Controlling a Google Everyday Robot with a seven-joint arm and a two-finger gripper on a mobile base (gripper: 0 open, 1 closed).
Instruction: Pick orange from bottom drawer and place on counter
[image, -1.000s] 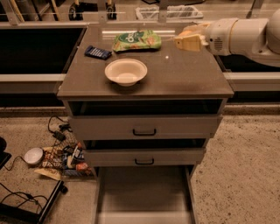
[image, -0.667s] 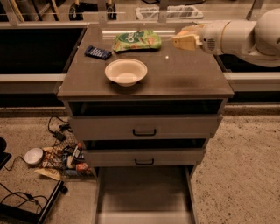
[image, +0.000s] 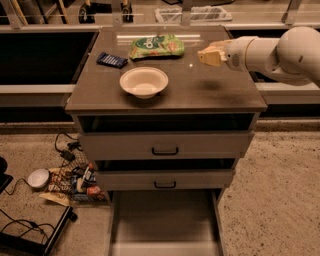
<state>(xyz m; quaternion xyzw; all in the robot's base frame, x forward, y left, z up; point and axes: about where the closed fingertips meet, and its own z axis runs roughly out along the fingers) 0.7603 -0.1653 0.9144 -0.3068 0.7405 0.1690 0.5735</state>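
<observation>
The bottom drawer (image: 165, 220) is pulled out at the foot of the cabinet, and its grey floor shows nothing on it. The orange is in my gripper. The counter (image: 215, 95) is the glossy grey-brown cabinet top. My gripper (image: 210, 55) hangs above the counter's back right part, reaching in from the right on the white arm (image: 280, 50). Its shadow falls on the counter just below it. The orange is held in the gripper.
On the counter stand a white bowl (image: 144, 81), a green snack bag (image: 156, 46) at the back and a dark blue packet (image: 112, 60) at the back left. The two upper drawers (image: 165, 146) are slightly open. Cables and clutter (image: 70, 180) lie on the floor to the left.
The gripper has come down a little toward the counter's back right. The bowl, the bag and the drawers have not moved.
</observation>
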